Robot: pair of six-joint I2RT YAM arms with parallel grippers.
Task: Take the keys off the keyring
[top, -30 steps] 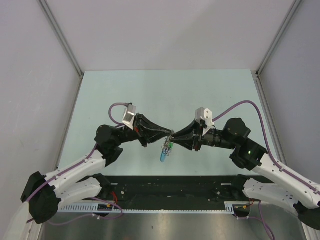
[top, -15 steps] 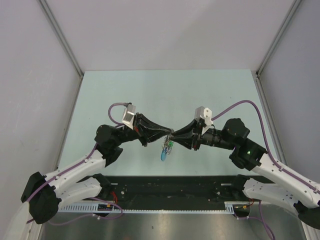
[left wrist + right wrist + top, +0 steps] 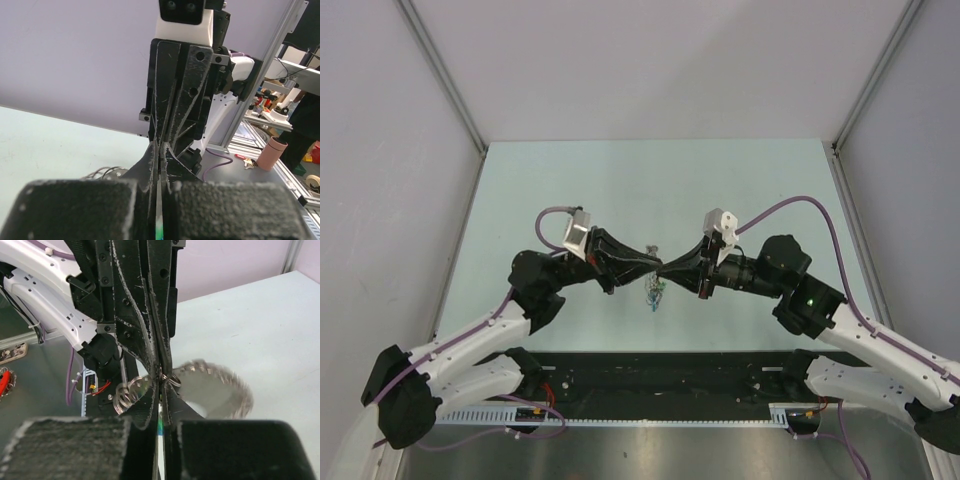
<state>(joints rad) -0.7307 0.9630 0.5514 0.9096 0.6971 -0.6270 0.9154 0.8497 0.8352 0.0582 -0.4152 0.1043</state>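
Top external view: black left gripper [image 3: 654, 266] and black right gripper [image 3: 664, 268] nose to nose above the middle of the pale green table [image 3: 620, 180].
Left fingers pressed together, pinching the thin silvery metal keyring [image 3: 170, 376]; right fingers squeezed shut at the same spot, on ring or key impossible to tell. Small flat silvery keys [image 3: 654, 291] hanging just under the meeting tips, above the table's middle, blurred in the right wrist view.

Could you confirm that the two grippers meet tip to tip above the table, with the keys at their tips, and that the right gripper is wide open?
Not quite: the right gripper is shut, not wide open; the right wrist view shows its fingers pressed together at the keys. The rest holds: it meets the left gripper tip to tip above the table.
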